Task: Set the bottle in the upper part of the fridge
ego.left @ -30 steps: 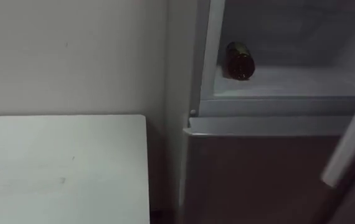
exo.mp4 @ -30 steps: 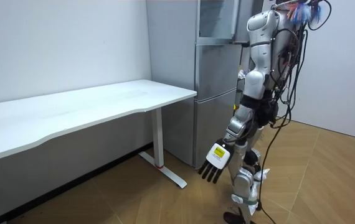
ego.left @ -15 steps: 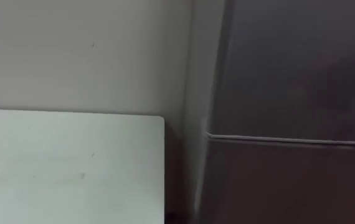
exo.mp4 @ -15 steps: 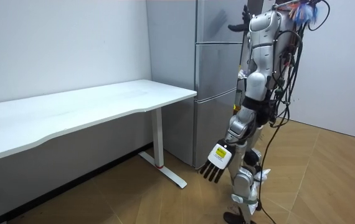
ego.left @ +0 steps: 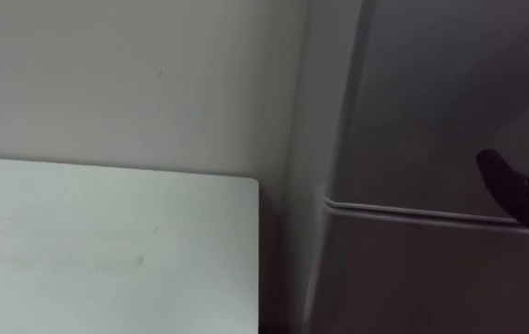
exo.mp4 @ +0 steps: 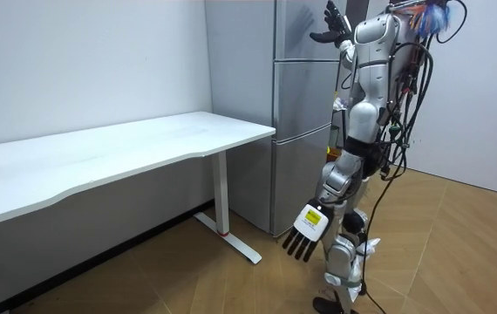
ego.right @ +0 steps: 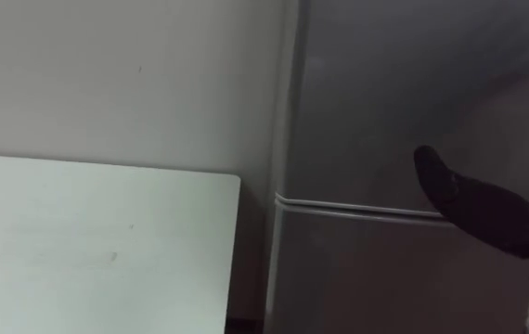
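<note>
The grey fridge [exo.mp4: 299, 113] stands in front of me with its upper door [ego.left: 432, 93] shut, so the inside is hidden. A thin seam [ego.left: 413, 213] separates the upper door from the lower one. My right hand [ego.right: 473, 204] is raised in front of the upper door with its fingers straight and spread; it holds nothing, and in the room view this right hand [exo.mp4: 331, 24] is at head height by the door. My left hand [exo.mp4: 308, 228] hangs beside my leg, fingers relaxed and empty.
A white desk [ego.left: 107, 241] stands to the left of the fridge against the pale wall, with a narrow dark gap between them. In the room view the desk [exo.mp4: 144, 144] stretches to the left over wooden floor [exo.mp4: 458, 253].
The upper fridge door has swung shut over the bottle that lay on its shelf. My right hand now shows lifted in front of the shut door. The camera has turned a little left.
</note>
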Robot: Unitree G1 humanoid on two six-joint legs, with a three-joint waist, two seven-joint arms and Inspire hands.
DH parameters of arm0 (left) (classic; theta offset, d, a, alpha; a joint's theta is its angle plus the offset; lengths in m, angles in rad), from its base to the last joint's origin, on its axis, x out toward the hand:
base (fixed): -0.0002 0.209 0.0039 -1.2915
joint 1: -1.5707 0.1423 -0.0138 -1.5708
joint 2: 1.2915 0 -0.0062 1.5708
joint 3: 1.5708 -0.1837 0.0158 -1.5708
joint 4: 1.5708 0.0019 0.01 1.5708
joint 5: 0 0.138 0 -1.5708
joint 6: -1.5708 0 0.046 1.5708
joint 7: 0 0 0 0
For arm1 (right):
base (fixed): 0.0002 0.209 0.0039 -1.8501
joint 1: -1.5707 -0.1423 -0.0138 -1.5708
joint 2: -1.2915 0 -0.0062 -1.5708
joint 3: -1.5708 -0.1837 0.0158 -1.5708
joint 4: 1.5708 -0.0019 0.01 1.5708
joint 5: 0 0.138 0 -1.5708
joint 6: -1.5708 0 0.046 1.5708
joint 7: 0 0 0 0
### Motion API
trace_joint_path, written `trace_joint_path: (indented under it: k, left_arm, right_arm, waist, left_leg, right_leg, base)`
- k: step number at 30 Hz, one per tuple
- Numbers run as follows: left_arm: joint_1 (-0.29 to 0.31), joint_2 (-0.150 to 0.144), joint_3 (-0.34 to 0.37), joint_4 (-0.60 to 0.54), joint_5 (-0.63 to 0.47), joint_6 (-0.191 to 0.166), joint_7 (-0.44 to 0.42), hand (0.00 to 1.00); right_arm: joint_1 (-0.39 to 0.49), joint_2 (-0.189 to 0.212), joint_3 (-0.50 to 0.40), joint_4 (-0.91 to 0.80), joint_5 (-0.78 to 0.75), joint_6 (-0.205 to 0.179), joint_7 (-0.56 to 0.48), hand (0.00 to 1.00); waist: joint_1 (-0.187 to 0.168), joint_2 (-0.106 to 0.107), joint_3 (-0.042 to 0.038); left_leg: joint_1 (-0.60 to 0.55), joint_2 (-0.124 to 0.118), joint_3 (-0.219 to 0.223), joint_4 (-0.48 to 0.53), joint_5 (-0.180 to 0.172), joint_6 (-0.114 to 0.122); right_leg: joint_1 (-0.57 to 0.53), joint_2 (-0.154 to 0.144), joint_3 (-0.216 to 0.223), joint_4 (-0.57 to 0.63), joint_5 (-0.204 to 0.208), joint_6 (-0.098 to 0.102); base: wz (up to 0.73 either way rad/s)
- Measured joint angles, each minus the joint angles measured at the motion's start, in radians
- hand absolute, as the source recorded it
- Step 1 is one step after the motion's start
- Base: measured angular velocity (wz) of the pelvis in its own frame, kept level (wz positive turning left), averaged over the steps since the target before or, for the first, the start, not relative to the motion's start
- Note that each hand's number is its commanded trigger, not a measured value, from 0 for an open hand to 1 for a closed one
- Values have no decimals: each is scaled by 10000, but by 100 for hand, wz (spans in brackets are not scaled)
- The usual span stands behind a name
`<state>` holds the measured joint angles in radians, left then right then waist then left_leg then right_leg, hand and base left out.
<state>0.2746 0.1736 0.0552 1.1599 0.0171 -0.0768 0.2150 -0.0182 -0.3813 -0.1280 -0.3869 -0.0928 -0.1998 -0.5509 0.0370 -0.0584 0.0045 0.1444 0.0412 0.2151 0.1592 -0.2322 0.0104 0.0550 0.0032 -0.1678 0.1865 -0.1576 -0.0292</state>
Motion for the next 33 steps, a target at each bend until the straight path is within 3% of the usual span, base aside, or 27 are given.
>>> trace_joint_path:
  k: [8,17,33]
  left_arm:
    - [5,-4,-11,-18,380,73,-30,0]
    - [32,-2,-8,-18,565,65,-108,0]
    - [129,4,16,-13,648,69,-321,0]
  right_arm:
    - [-1,366,89,59,0,-3,191,0]
    - [0,382,298,249,-4,-102,762,0]
    - [-23,380,31,715,-318,-308,444,0]
  waist:
    - [-7,36,-10]
    - [8,38,-13]
    - [-60,1,-34]
  left_leg:
    - [45,6,0,-59,2,-4]
    - [47,3,-3,-96,2,-3]
    - [61,-4,-43,-62,2,-2]
  right_leg:
    - [127,53,-25,-21,30,-4]
    - [114,16,-39,-18,34,3]
    - [157,1,-50,-36,32,7]
  base:
    - [0]
    - [0]
    - [0]
